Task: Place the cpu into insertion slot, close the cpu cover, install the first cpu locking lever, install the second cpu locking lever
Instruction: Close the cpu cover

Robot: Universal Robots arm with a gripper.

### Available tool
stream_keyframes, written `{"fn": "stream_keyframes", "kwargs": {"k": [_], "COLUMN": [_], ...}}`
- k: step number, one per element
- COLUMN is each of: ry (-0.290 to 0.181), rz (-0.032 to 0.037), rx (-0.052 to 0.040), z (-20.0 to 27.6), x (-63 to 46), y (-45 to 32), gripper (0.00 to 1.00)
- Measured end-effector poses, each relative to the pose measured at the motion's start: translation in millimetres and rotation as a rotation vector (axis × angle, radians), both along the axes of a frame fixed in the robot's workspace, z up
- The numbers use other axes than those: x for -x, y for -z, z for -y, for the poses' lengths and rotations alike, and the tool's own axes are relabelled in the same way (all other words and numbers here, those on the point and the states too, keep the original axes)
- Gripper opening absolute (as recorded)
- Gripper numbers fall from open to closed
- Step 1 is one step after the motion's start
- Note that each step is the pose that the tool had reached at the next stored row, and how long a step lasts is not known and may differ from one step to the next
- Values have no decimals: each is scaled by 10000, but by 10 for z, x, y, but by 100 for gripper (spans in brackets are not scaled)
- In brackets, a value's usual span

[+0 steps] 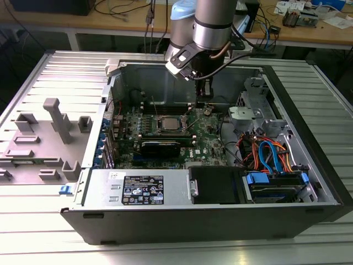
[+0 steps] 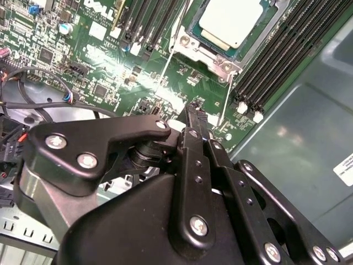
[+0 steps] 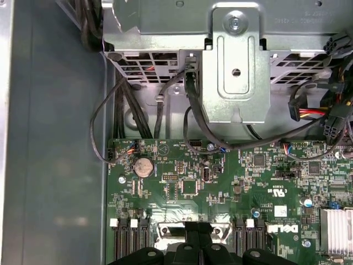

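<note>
The cpu, a silvery square chip, lies in the insertion slot on the green motherboard inside the open computer case. The cpu cover, a thin metal frame, lies around the chip. Two thin wire locking levers stick out from the socket's corners and look unlatched. My gripper hangs just beside the socket, on the exterior view's right of it. Its black fingers are pressed together with nothing between them. In the exterior view the gripper hovers above the board.
Black memory slots flank the socket. A long black heatsink bar lies in front of it. A power supply and a drive bay with coloured cables fill the case's front. A metal bracket stands beyond the board. A grey fixture lies outside.
</note>
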State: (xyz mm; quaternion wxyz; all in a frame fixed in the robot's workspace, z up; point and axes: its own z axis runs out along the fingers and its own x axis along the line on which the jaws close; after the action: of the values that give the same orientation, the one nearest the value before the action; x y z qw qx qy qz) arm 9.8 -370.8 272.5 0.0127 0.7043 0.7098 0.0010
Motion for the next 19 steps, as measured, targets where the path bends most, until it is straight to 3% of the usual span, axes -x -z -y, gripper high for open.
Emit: {"fn": "stream_keyframes", "kwargs": {"k": [9,14,19], "ry": [-2,-228,-264], "rz": [-46,-177,-189], "rx": [3,4,2], "z": [-2,-2,-2], "x": [-247,-257,-257], "y": [112,195,202], "gripper": [11,11,11]}}
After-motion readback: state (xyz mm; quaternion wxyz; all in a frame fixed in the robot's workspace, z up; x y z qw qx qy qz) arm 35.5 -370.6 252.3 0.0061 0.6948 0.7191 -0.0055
